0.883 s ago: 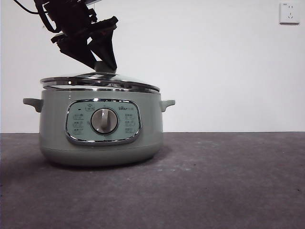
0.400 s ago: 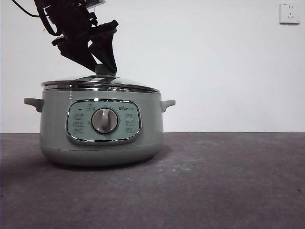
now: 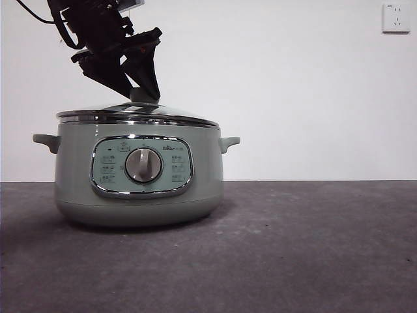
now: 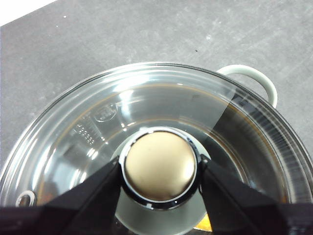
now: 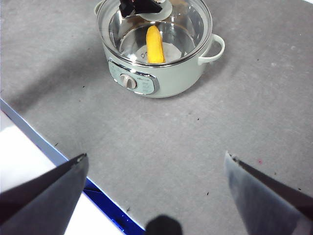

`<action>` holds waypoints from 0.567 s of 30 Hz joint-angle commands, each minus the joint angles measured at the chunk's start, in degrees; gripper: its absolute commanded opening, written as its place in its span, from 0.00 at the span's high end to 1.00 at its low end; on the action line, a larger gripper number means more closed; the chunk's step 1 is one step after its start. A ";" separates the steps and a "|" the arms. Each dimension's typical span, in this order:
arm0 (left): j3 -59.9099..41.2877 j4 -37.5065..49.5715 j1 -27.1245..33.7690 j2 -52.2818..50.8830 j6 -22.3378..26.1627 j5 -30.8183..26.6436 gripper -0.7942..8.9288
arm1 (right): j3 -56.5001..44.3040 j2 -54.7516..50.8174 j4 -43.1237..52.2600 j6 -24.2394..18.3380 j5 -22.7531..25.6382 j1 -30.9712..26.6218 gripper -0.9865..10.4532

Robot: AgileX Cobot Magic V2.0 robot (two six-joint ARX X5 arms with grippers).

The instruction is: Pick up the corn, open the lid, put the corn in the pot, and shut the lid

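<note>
The sage-green pot (image 3: 140, 195) stands left of centre on the grey table. The glass lid (image 3: 163, 112) sits flat on its rim. My left gripper (image 3: 143, 88) comes down from the upper left, its jaws closed on either side of the lid's knob (image 4: 160, 165). The corn (image 5: 154, 44) lies inside the pot, seen through the glass in the right wrist view. My right gripper (image 5: 155, 155) is open and empty, high above the table in front of the pot (image 5: 171, 78).
A white wall socket (image 3: 395, 17) is at the top right. A white surface with a blue edge (image 5: 29, 156) borders the table beside the right gripper. Bare grey table (image 3: 313, 248) stretches to the right of the pot.
One second ago the lid was slightly raised and tilted; it has come down flat onto the pot's rim with the left gripper still at the knob. Nothing moved in the last half second.
</note>
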 commanded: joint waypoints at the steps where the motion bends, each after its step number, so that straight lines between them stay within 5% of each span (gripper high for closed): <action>1: -0.26 0.11 0.09 0.07 0.09 0.15 0.93 | -0.48 -0.13 -1.57 0.20 0.98 0.02 0.50; 17: -0.26 1.62 0.83 -1.86 -1.44 0.42 0.93 | -0.48 -0.11 -1.57 0.22 1.36 0.02 0.50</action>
